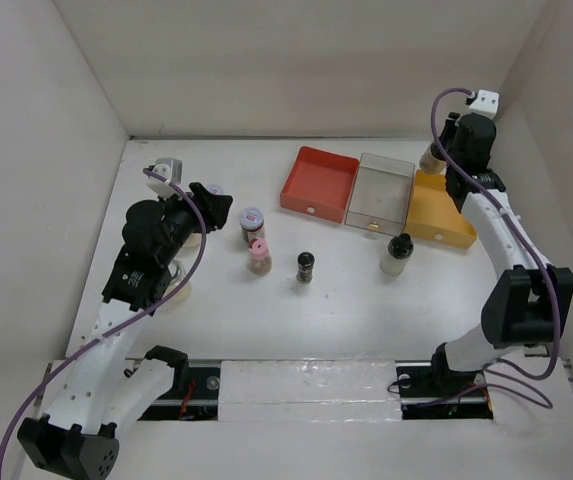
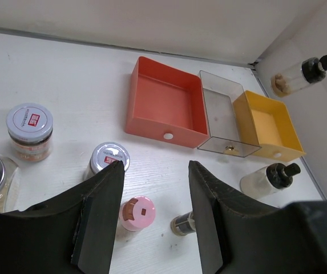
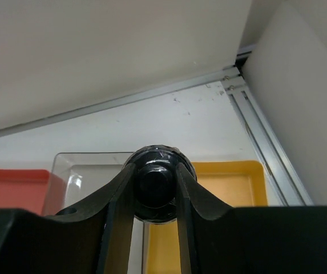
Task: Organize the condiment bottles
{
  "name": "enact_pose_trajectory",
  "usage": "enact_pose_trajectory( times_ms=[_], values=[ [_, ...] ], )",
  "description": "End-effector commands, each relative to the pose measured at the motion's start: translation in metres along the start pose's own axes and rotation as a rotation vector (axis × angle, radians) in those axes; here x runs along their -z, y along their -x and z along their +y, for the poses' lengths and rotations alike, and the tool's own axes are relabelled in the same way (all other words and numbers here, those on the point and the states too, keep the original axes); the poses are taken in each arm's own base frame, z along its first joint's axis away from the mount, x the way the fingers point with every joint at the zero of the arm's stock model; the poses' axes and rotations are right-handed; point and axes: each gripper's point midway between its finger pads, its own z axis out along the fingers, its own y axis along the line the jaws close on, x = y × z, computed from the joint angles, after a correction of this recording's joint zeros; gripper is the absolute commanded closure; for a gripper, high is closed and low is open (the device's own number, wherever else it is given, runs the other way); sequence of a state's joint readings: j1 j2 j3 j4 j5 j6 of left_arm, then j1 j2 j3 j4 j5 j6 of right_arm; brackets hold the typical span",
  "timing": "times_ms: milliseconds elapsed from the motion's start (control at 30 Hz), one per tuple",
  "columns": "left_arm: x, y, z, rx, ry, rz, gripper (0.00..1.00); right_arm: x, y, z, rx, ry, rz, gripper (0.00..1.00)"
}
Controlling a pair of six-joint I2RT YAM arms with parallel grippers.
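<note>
Up by yellow tray (image 1: 434, 218) | my right pincer (image 3: 157, 181) clamps black-lidded bottle (image 2: 291, 80) | left pincer (image 2: 155, 166) apart, empty | no tray filled; spice jars (image 1: 252, 222) unsorted, barely begun.

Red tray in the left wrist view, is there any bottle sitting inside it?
No, the red tray shows only its own bare floor and walls, and nothing stands or lies inside it.

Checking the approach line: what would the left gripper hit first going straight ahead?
Likely nothing on the table, as the open left gripper points almost level, high above the pink-lidded jar, though depth is unclear.
</note>
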State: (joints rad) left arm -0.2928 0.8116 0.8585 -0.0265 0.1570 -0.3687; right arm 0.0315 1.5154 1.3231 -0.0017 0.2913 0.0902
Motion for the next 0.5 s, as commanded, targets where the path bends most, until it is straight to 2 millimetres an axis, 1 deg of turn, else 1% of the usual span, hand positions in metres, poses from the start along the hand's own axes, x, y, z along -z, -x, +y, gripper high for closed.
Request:
enact_pose_trajectory(
  times_ms=[0,33,67,100,133,200,300,333,367,400,433,467],
  values=[
    [0.000,0.012,-0.010,0.000,-0.046,-0.044,0.55,-0.011,0.015,-0.012,-0.062,-0.009,-0.052,0.84],
    [-0.003,0.012,-0.010,0.000,-0.046,-0.044,0.55,-0.014,0.010,-0.012,-0.059,-0.010,-0.040,0.85],
    [-0.003,0.012,-0.010,0.009,-0.046,-0.044,0.55,-0.021,0.000,-0.017,-0.056,-0.024,-0.019,0.85],
    [-0.003,0.012,-0.010,0.009,-0.046,-0.044,0.55,-0.024,-0.005,-0.017,-0.053,-0.025,-0.009,0.85],
    [-0.003,0.012,-0.010,0.009,-0.046,-0.044,0.55,-0.028,-0.010,-0.022,-0.061,-0.037,0.002,0.85],
    [-0.005,0.010,-0.009,0.010,-0.042,-0.035,0.55,-0.038,-0.021,-0.021,-0.055,-0.040,0.027,0.85],
    [-0.005,0.010,-0.009,0.010,-0.042,-0.035,0.55,-0.046,-0.035,-0.023,-0.050,-0.043,0.058,0.85],
    [-0.005,0.010,-0.009,0.010,-0.042,-0.035,0.55,-0.051,-0.046,-0.023,-0.044,-0.045,0.080,0.85],
    [-0.005,0.010,-0.009,0.010,-0.042,-0.035,0.55,-0.054,-0.047,-0.022,-0.053,-0.046,0.081,0.85],
    [-0.007,0.007,-0.007,0.011,-0.038,-0.027,0.55,-0.056,-0.052,-0.022,-0.051,-0.047,0.091,0.85],
    [-0.007,0.007,-0.007,0.011,-0.038,-0.027,0.55,-0.060,-0.061,-0.022,-0.047,-0.050,0.109,0.85],
    [-0.007,0.007,-0.007,0.011,-0.038,-0.027,0.55,-0.063,-0.065,-0.027,-0.047,-0.060,0.117,0.85]
  ],
)
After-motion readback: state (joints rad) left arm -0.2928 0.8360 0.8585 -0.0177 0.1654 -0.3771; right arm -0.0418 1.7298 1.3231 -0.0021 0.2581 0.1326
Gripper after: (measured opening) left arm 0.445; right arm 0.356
